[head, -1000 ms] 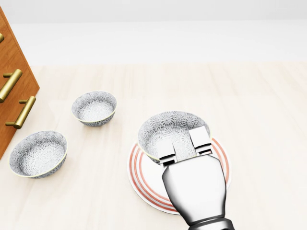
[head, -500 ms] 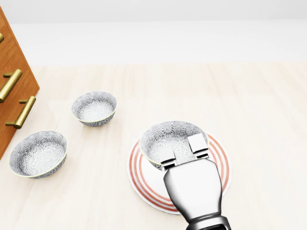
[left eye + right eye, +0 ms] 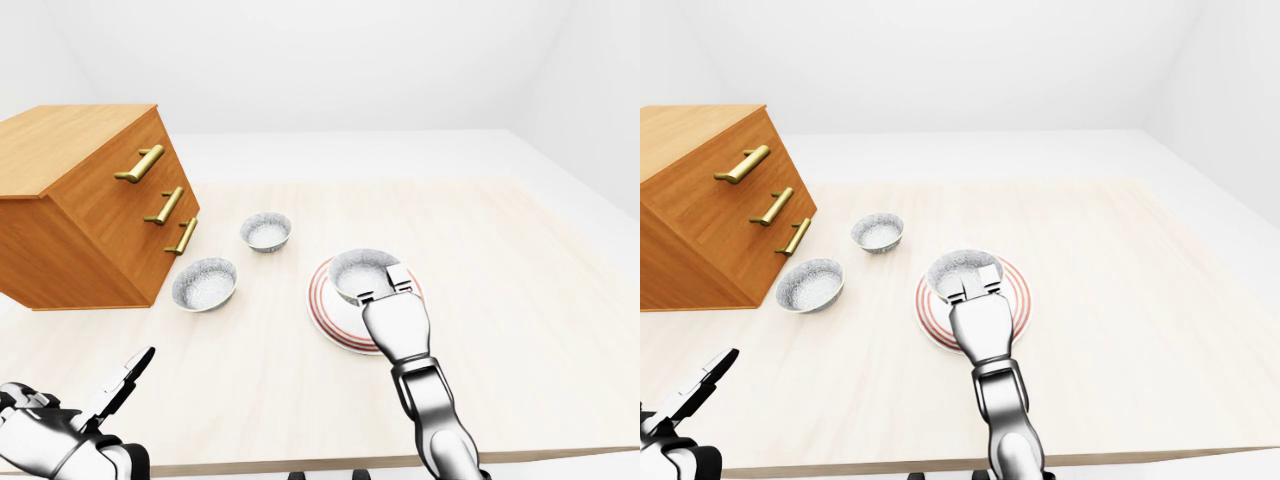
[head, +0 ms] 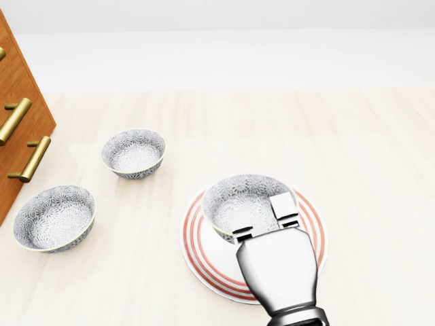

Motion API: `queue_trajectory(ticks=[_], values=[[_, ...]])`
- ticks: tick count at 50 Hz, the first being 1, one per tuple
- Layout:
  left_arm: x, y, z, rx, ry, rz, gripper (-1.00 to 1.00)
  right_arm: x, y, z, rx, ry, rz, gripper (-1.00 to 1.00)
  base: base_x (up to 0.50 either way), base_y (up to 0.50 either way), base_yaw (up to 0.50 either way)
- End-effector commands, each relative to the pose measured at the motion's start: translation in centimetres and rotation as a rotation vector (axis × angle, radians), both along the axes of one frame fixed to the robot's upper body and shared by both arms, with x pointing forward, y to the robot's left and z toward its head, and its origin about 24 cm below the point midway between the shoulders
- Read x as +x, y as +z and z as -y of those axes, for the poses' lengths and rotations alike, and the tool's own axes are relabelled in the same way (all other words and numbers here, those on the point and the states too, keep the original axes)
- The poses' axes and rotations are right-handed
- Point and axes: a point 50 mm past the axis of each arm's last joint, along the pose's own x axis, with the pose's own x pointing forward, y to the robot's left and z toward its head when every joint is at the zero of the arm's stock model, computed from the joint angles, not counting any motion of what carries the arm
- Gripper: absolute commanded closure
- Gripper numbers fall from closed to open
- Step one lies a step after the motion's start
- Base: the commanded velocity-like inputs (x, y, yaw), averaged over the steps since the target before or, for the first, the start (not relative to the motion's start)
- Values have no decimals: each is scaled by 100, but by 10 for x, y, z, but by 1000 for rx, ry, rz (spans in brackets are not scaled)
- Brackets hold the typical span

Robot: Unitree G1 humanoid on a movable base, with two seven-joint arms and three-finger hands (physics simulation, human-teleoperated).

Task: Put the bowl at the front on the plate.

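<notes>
the left hand [image 3: 90, 415] sits low at the bottom left of the left-eye view, fingers spread, holding nothing. the right hand [image 4: 262, 224] reaches over the plate [image 4: 309, 217], its fingers hooked over the near rim of the bowl [image 4: 241, 197] and pinching it. over the last second the bowl has sunk and slid toward the hand, and now looks held above the plate's red rings rather than seated on them, so the placing is not yet done, with lowering and letting go left. beyond, to the left, two more bowls [image 4: 133, 153] rest on the pale wood table [image 4: 367, 149], near a tilted wooden drawer unit [image 3: 90, 200] with brass handles. white walls enclose the room.
</notes>
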Motion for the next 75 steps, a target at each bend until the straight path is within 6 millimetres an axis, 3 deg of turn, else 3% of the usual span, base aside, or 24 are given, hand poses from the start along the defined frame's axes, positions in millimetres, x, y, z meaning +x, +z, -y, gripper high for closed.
queue_trajectory(ticks=[1, 17, 19, 23, 31, 32, 34, 35, 38, 59, 66, 75], values=[[0, 0, 0, 1, 0, 1, -100, 1, 1, 1, 26, 4, 19, 100, 0, 0, 0], [-1, 2, 0, 6, 1, 7, -100, -3, 1, 4, 10, -2, 16, 100, 0, 0, 0], [3, -6, 0, -13, -2, -20, -100, -3, 1, 4, 10, -4, 17, 100, 0, 0, 0], [-2, 5, 0, 14, 2, 16, -100, -3, 1, 4, 9, -8, 15, 100, 0, 0, 0], [-2, 4, 0, 10, 2, 14, -100, -3, -1, 6, 20, -7, 17, 100, 0, 0, 0], [-2, 3, 0, 8, 2, 13, -100, -3, -1, 6, 22, -8, 17, 64, 0, 0, 0], [3, -5, 0, -13, -1, -16, -100, -3, -2, 6, 18, -9, 8, -95, 0, 0, 0], [3, -5, 0, -13, -1, -17, -100, -3, -2, 6, 20, -9, 10, -100, 0, 0, 0], [-1, 2, 0, 4, 1, 8, -100, -2, -4, 6, 23, -8, 8, -100, 0, 0, 0], [2, -3, 0, -8, -1, -9, -100, -1, 8, 5, 12, -14, 33, -100, 0, 0, 0], [0, 1, 0, 2, 0, 3, -100, -4, 54, 9, 0, -75, 138, -100, 0, 0, 0], [0, 0, -1, 6, -2, -3, -100, -7, 144, 16, 3, -150, 309, -100, 0, 0, 0]])
